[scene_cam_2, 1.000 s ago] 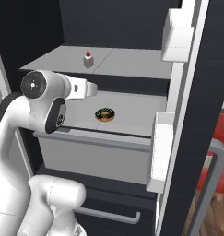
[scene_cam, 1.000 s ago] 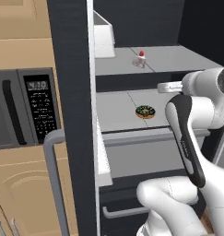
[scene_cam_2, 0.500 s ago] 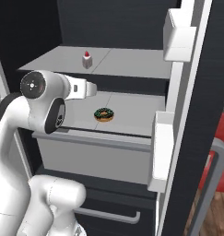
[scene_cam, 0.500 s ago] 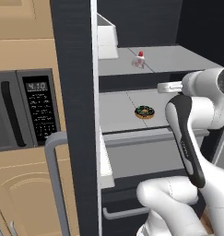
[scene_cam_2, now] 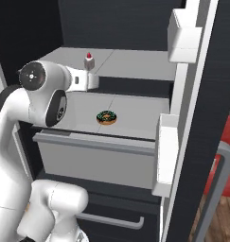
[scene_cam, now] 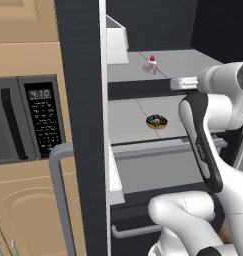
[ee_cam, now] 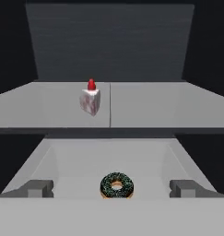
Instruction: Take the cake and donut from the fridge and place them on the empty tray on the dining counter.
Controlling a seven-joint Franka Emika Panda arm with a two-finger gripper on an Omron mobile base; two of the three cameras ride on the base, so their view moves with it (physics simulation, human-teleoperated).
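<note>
Matt black fridge (scene_cam: pixel 83 100) with smooth grey shelves (ee_cam: pixel 155 106); the donut (ee_cam: pixel 116 185) glaze looks perhaps glossy.

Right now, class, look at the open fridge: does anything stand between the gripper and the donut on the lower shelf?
Nothing visible does. In the hand view the open gripper faces the donut, which lies alone on the lower shelf between the two fingertips. The cake sits apart on the shelf above, out of the path.
</note>
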